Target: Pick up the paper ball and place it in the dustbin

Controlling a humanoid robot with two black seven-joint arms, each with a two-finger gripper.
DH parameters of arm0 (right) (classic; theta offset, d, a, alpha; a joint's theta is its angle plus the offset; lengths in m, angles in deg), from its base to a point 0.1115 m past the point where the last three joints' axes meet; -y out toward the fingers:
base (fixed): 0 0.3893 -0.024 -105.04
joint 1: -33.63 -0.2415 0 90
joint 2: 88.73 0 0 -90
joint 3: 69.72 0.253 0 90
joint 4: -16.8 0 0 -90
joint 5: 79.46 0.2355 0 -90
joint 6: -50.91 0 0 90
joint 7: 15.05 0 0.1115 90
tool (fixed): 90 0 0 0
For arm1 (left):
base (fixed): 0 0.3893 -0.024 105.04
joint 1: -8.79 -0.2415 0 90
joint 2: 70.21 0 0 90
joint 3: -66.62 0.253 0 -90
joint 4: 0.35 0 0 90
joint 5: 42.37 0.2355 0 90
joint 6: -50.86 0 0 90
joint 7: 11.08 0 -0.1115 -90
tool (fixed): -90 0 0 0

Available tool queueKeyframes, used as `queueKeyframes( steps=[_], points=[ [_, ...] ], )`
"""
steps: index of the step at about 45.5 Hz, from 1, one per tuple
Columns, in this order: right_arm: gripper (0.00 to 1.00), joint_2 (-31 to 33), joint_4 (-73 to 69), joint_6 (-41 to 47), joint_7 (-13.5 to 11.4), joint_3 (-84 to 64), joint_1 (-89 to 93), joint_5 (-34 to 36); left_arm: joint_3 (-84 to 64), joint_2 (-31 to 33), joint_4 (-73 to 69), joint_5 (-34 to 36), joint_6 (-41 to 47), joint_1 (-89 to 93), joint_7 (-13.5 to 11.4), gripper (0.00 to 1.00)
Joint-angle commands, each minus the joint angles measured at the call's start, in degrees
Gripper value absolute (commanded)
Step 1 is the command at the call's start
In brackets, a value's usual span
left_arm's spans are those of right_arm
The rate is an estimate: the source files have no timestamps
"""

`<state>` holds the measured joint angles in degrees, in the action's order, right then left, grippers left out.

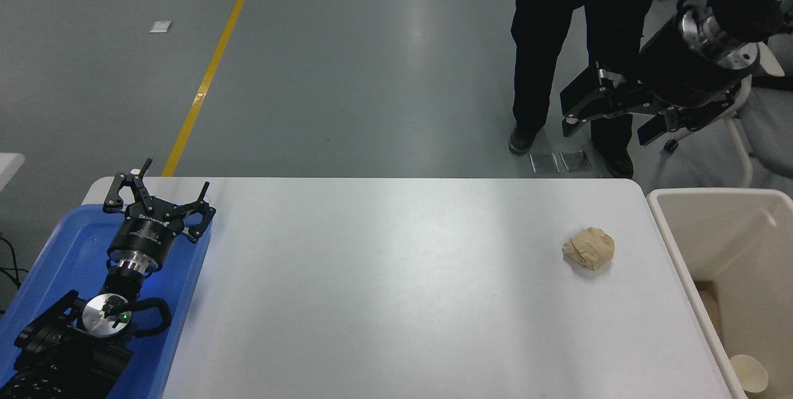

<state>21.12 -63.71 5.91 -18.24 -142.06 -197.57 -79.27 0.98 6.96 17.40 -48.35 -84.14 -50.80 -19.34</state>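
Observation:
The paper ball [589, 248], a wrinkly tan-brown lump, lies on the white table [396, 287] near its right edge. The dustbin [672, 244], a cream-beige bin with a thick rim, stands just right of the table. My right gripper [610, 126] is open and empty, held high in the air at the upper right, well beyond the ball and the table's far edge. My left gripper [162, 191] is open, parked at the lower left over the blue tray.
A blue tray [68, 250] sits at the table's left end under the left arm. A cream paper cup [749, 374] lies inside the dustbin. A person's dark legs [557, 46] stand beyond the table's far edge, next to the right gripper.

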Motion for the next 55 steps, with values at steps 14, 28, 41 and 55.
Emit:
queueKeyframes(
  steps=[14,28,41,55],
  points=[
    [1.00,-0.34,0.44,0.01,-0.24,-1.31,4.78,-1.59,-0.01,0.00,0.00,0.00,0.00,0.00,0.00,0.99],
    [0.97,-0.07,1.85,-16.41,-0.15,-1.23,16.74,-1.16,-0.01,0.00,0.00,0.00,0.00,0.00,0.00,0.99],
    [0.98,-0.25,8.53,-26.36,-0.06,-0.43,28.34,-0.63,0.08,0.00,0.09,0.00,0.00,0.09,0.00,0.99],
    [0.99,-0.60,16.08,-37.61,-0.15,1.58,43.63,-0.54,0.08,0.00,0.09,0.00,0.00,0.09,0.00,0.99]
  ],
)
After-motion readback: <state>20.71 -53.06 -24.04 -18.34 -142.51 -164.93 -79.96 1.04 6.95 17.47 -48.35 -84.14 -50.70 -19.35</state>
